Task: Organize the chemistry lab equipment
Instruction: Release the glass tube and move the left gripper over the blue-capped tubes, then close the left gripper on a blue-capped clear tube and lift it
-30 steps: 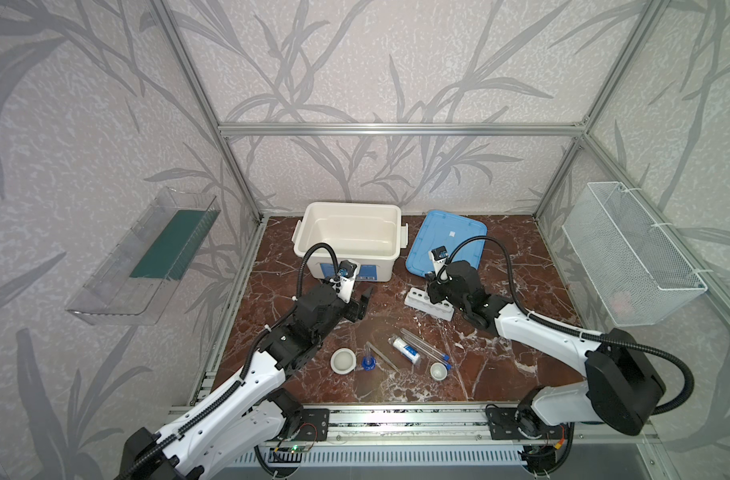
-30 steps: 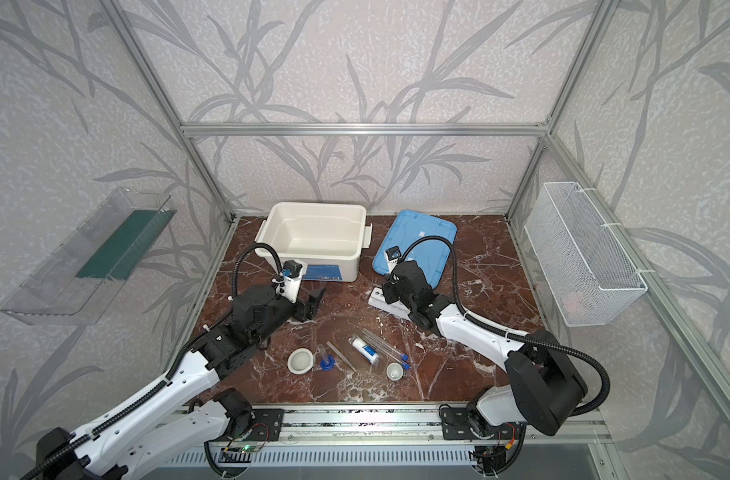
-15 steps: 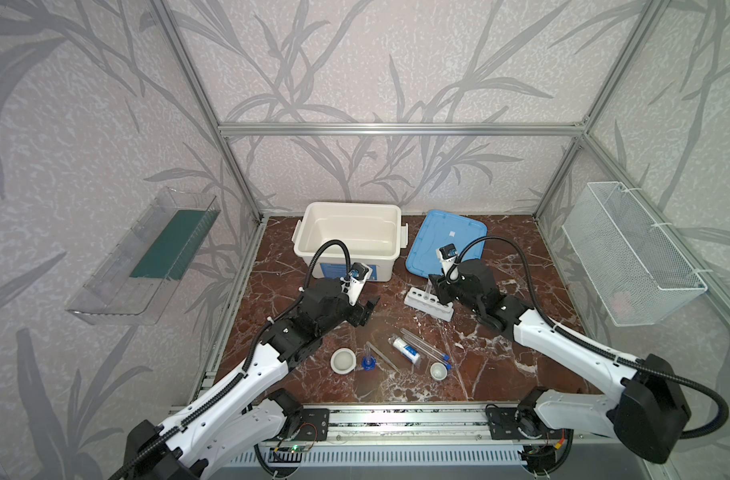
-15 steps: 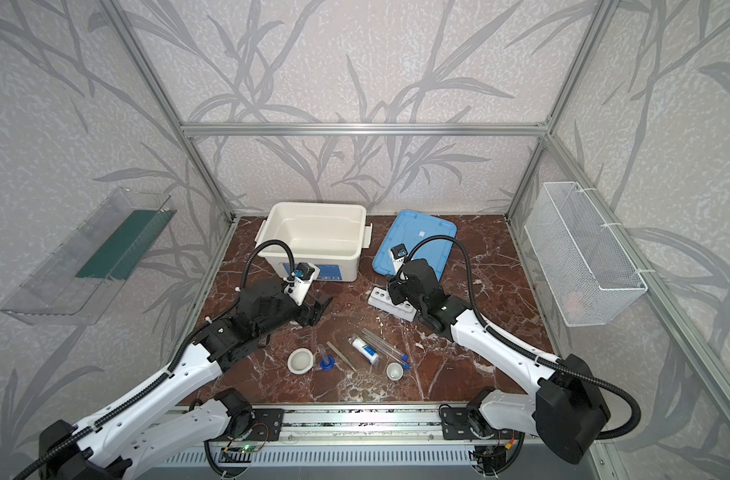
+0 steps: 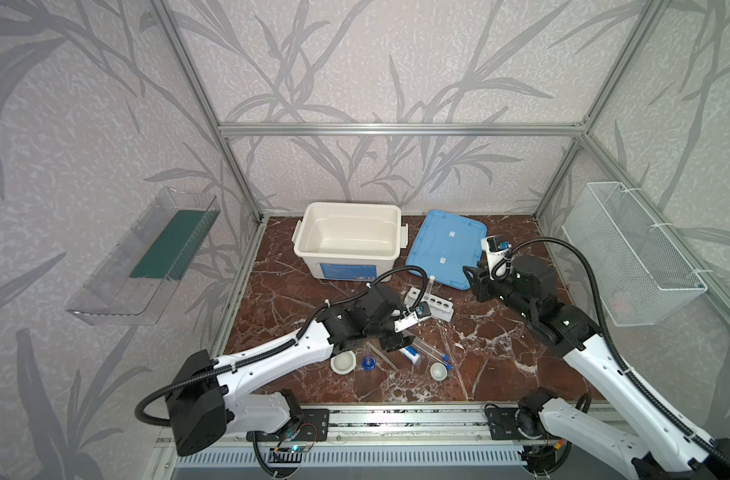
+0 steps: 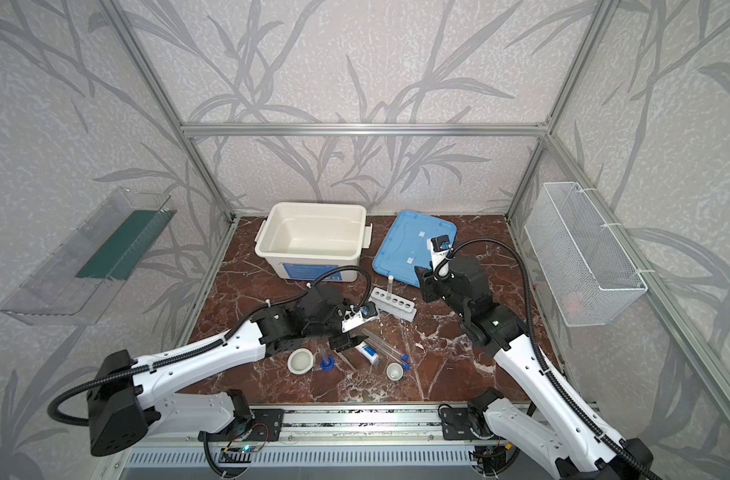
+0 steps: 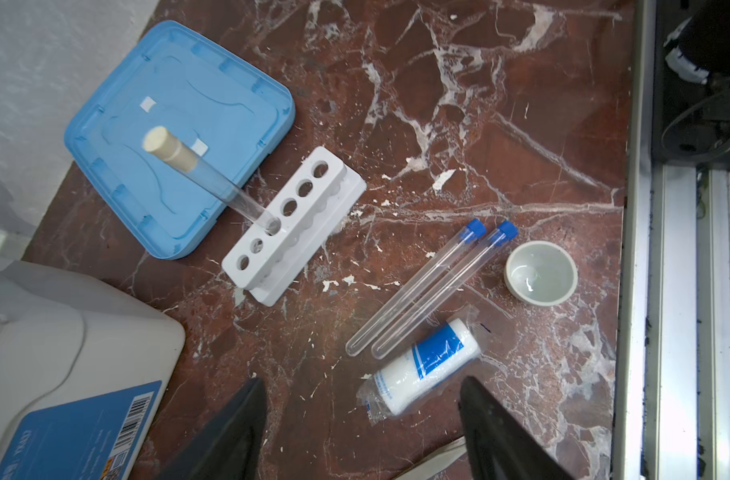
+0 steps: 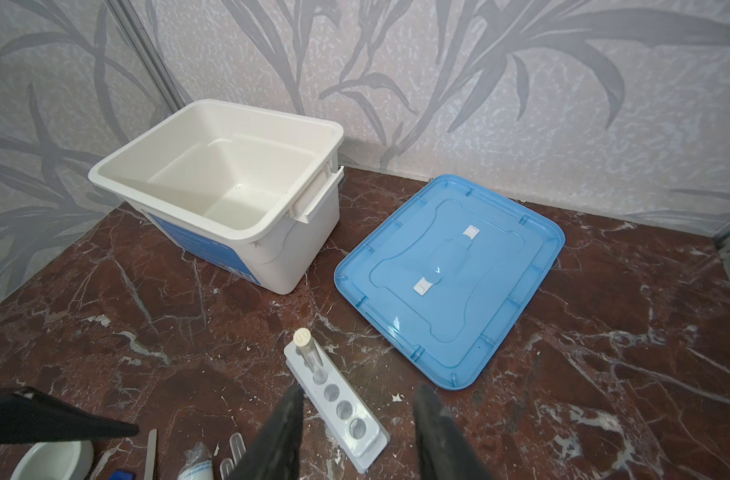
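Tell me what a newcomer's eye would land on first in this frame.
Likely the open white bin at the back of the table, with its blue lid lying flat beside it. Next, the single white-capped test tube standing alone in the six-hole rack at mid-table. Then the loose cluster near the front edge: two blue-capped tubes side by side, a blue-labelled bottle and a small white cup.
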You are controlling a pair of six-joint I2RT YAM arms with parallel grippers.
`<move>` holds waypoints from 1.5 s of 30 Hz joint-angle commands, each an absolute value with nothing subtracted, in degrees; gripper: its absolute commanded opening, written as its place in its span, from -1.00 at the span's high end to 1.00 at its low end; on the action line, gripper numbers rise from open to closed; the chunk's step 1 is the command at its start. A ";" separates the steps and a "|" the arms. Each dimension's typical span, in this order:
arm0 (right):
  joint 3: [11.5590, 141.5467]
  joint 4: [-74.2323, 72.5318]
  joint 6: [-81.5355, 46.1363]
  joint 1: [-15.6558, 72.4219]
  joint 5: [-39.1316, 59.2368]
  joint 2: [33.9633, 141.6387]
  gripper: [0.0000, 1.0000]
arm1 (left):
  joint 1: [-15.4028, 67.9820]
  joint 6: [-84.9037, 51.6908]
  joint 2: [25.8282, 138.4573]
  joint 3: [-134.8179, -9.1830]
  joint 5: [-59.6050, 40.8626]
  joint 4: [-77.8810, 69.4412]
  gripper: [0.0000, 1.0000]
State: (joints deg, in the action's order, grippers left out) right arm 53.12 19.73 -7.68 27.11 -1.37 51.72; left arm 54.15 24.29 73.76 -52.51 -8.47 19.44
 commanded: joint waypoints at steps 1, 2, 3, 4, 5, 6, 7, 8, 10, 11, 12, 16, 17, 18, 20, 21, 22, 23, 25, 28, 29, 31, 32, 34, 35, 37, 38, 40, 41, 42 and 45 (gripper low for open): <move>51.71 26.02 -10.12 25.04 4.13 49.24 0.13 | 55.61 31.17 77.60 -55.15 -6.82 20.46 -0.47; 51.00 26.04 -10.60 24.62 5.04 48.54 0.14 | 55.81 32.04 79.30 -55.69 -6.03 20.65 -0.44; 50.36 26.15 -11.04 24.42 5.65 47.89 0.14 | 55.85 32.61 80.81 -56.11 -5.63 20.50 -0.42; 49.77 26.01 -11.40 24.19 5.83 47.50 0.14 | 55.92 33.24 82.02 -56.56 -5.57 20.55 -0.41; 49.13 25.75 -11.72 24.15 6.04 46.94 0.15 | 55.90 33.57 83.27 -57.13 -5.67 20.36 -0.41; 48.52 25.51 -11.89 23.96 6.27 46.53 0.16 | 55.99 33.62 84.40 -57.70 -6.02 19.90 -0.41; 48.07 25.35 -11.99 23.72 6.60 46.25 0.16 | 56.07 33.90 85.30 -58.14 -6.57 19.74 -0.41; 47.74 25.31 -11.98 23.49 7.02 45.98 0.17 | 56.28 34.10 86.48 -58.70 -6.60 19.31 -0.40; 47.51 25.45 -12.04 22.67 7.68 45.50 0.17 | 56.62 34.69 88.54 -59.94 -6.53 19.12 -0.39; 47.40 25.25 -12.34 22.13 8.10 45.23 0.18 | 56.77 34.93 89.67 -60.58 -6.35 19.18 -0.38; 47.29 24.93 -12.47 21.60 8.93 44.94 0.18 | 56.86 35.25 90.76 -61.01 -6.40 19.40 -0.35; 47.02 23.41 -13.31 20.32 11.03 44.08 0.21 | 56.91 36.64 94.75 -62.70 -4.63 20.99 -0.30; 46.94 22.99 -13.44 20.17 11.45 43.95 0.22 | 56.87 36.67 95.79 -63.59 -4.78 21.43 -0.28; 46.83 22.86 -13.52 20.05 11.68 43.81 0.24 | 56.87 36.93 96.79 -64.71 -5.77 22.41 -0.25; 46.50 22.67 -13.54 19.82 12.17 43.62 0.27 | 56.87 37.82 98.84 -67.29 -7.21 24.85 -0.20; 46.26 22.51 -13.58 19.69 12.30 43.44 0.28 | 56.87 37.94 99.88 -68.75 -7.72 26.43 -0.17; 46.02 22.40 -13.62 19.52 12.45 43.29 0.29 | 56.87 38.21 100.73 -69.86 -8.06 27.83 -0.15; 45.75 22.27 -13.71 19.30 12.77 43.08 0.30 | 56.87 38.24 101.74 -70.98 -8.32 29.20 -0.13; 45.27 22.02 -13.89 18.94 13.01 42.59 0.33 | 56.93 38.99 103.17 -72.03 -8.61 30.75 -0.09; 44.69 22.09 -14.01 17.94 13.51 42.11 0.36 | 56.95 39.11 104.33 -72.68 -8.46 31.49 -0.08; 44.70 22.15 -13.97 17.64 13.84 42.01 0.37 | 56.95 39.11 104.48 -72.56 -8.46 31.55 -0.08; 44.70 22.27 -13.90 17.00 14.19 41.84 0.39 | 56.95 39.79 104.58 -72.26 -8.27 31.54 -0.07; 44.63 22.05 -13.98 16.67 14.47 41.75 0.40 | 56.95 40.06 104.78 -72.22 -8.14 31.48 -0.06; 44.39 21.71 -14.13 16.20 15.00 41.68 0.42 | 57.08 40.55 105.44 -72.31 -7.46 31.43 -0.04; 44.30 21.70 -14.23 16.05 15.24 41.66 0.42 | 56.99 40.69 105.89 -72.41 -7.03 31.43 -0.03; 44.14 21.60 -14.34 15.82 15.39 41.58 0.44 | 57.08 40.87 106.56 -72.79 -6.07 31.38 0.00; 44.07 21.53 -14.33 15.69 15.38 41.49 0.44 | 57.13 40.59 106.96 -73.35 -5.82 31.50 0.01; 43.78 21.47 -14.52 15.39 15.53 41.31 0.45 | 57.13 40.19 107.37 -74.50 -6.41 32.21 0.03; 43.61 21.25 -14.69 15.25 15.71 41.31 0.46 | 57.21 40.25 107.58 -74.66 -6.53 32.18 0.04; 43.53 21.15 -14.84 15.12 15.95 41.31 0.47 | 57.22 40.51 107.71 -74.54 -6.47 32.01 0.05; 43.07 20.68 -15.10 14.70 16.06 41.31 0.48 | 57.39 41.17 108.15 -73.89 -5.93 31.80 0.07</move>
State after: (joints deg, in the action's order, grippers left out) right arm 43.72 22.44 -14.24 15.18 15.07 42.04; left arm 57.01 39.13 107.37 -72.93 -6.09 30.22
